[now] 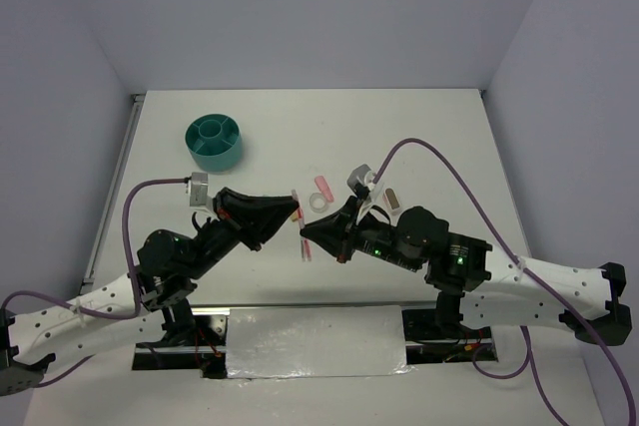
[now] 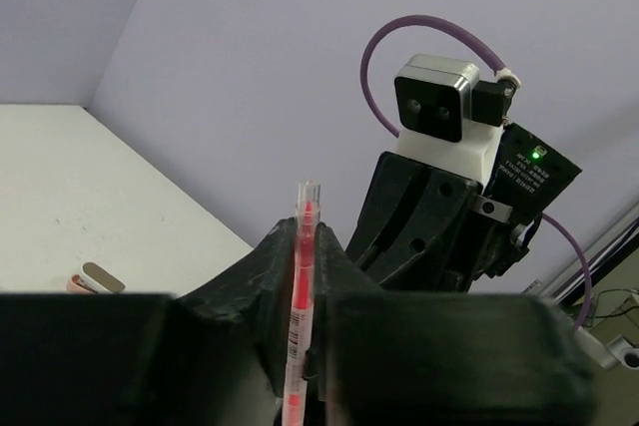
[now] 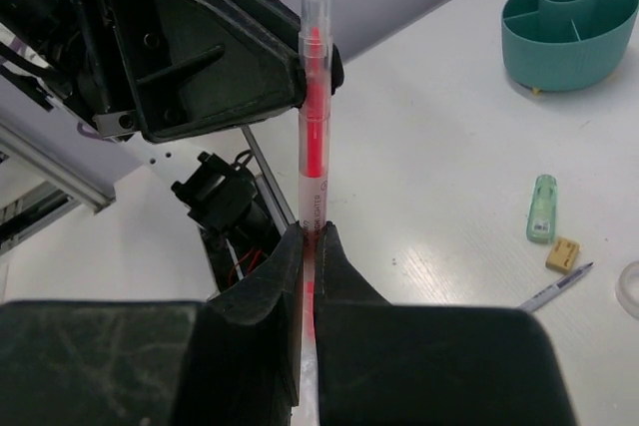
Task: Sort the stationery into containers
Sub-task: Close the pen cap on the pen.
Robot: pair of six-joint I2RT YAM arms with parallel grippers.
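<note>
Just beyond pen (image 3: 314, 147): tape ring (image 1: 318, 203), eraser (image 1: 322, 187).

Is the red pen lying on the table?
No, the right wrist view shows the red pen held off the table between the right gripper's fingers.

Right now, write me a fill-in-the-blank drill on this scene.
The left end effector and right end effector both clamp one ___ pen.
The teal organizer stands on the ___ arm's side.
The tape ring lies on the ___, held by neither.
Missing: red; left; table.
</note>
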